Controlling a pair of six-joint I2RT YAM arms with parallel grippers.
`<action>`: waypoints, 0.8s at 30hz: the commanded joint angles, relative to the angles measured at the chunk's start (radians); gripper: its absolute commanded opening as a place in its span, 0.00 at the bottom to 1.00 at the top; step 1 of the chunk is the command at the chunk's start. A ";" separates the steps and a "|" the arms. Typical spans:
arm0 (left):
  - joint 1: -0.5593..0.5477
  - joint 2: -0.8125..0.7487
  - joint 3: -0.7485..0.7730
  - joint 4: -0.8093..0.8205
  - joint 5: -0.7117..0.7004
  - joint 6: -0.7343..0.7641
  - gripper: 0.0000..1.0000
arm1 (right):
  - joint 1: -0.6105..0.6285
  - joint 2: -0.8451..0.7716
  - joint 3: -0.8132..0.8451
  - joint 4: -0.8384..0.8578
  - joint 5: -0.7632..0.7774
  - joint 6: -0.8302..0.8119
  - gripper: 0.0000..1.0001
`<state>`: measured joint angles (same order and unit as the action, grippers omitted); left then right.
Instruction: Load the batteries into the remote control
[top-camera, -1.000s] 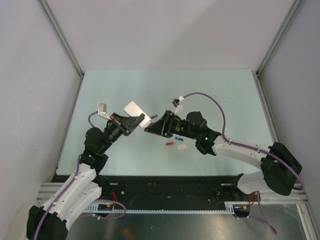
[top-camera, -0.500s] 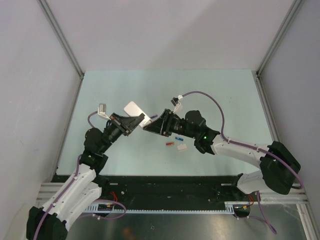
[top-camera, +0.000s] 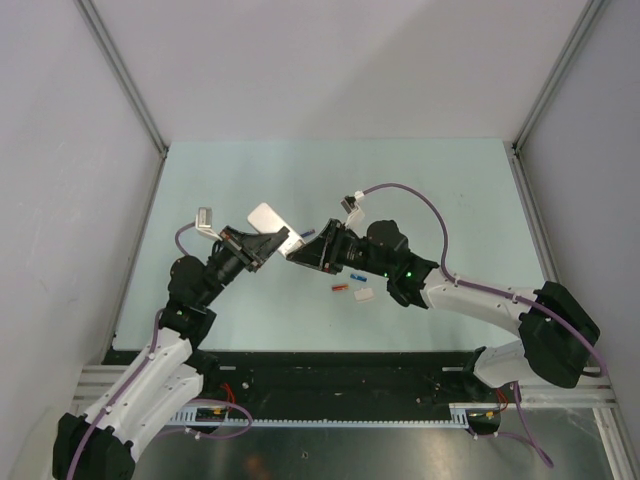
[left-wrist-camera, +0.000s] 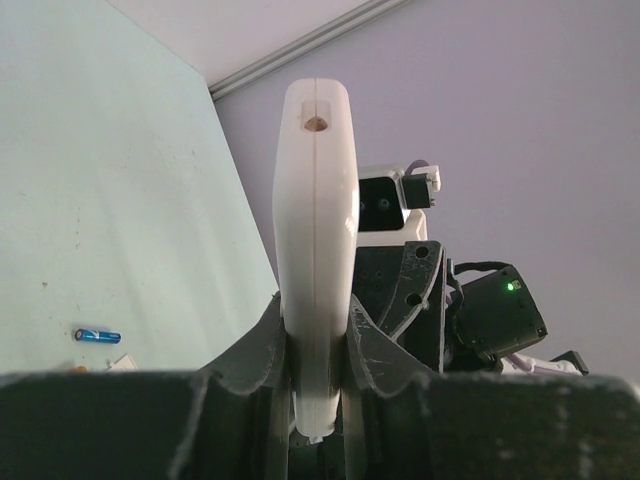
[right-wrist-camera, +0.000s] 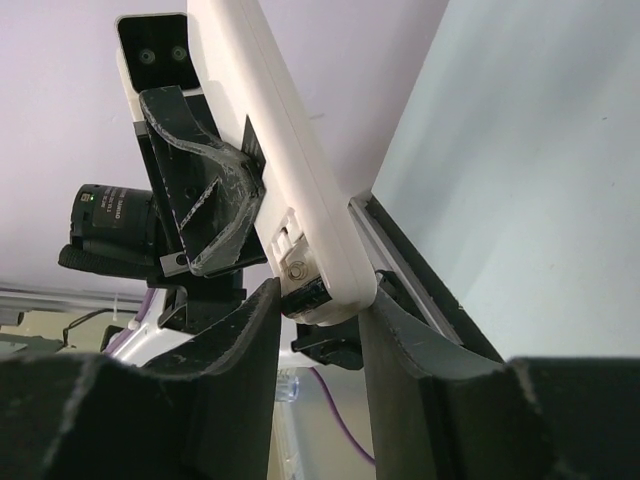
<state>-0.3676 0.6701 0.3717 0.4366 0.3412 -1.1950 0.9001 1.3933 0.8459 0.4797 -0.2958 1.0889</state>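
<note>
**A:** Where is the remote control (left-wrist-camera: 315, 230)?

**B:** Off the surface (top-camera: 420, 190), up in the left tool (left-wrist-camera: 318, 345). The two fingers are closed on its flat faces near one end. In the left wrist view it is edge-on and white, rising straight out of the fingers. From above, a plain pale face is turned upward.

**A:** And the right tool (right-wrist-camera: 315, 315)?

**B:** It is nose to nose with the left one, at the gripped end of the remote. A dark battery (right-wrist-camera: 305, 296) sits between its fingers, against that end of the remote and touching one finger. The fingers are drawn in with a gap between them. I cannot tell whether they truly pinch the battery.

**A:** Any other batteries?

**B:** Three lie on the surface, two of them just beside the right arm's wrist. One is a blue battery (top-camera: 355, 275) and the other an orange-red battery (top-camera: 339, 289). They are near each other but apart. A white cover piece (top-camera: 364, 294) lies just beside the orange-red one.
</note>
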 joint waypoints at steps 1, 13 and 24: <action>-0.007 -0.023 0.006 0.056 -0.011 0.008 0.00 | 0.002 0.000 0.035 -0.044 0.040 -0.003 0.38; -0.007 -0.024 0.019 0.056 -0.008 0.005 0.00 | -0.003 -0.007 0.035 -0.084 0.050 -0.009 0.14; -0.007 -0.018 0.010 0.056 -0.001 -0.008 0.00 | -0.009 -0.014 0.035 -0.075 0.041 -0.021 0.00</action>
<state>-0.3676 0.6674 0.3717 0.4320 0.3355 -1.1957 0.8982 1.3933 0.8536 0.4530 -0.2928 1.1103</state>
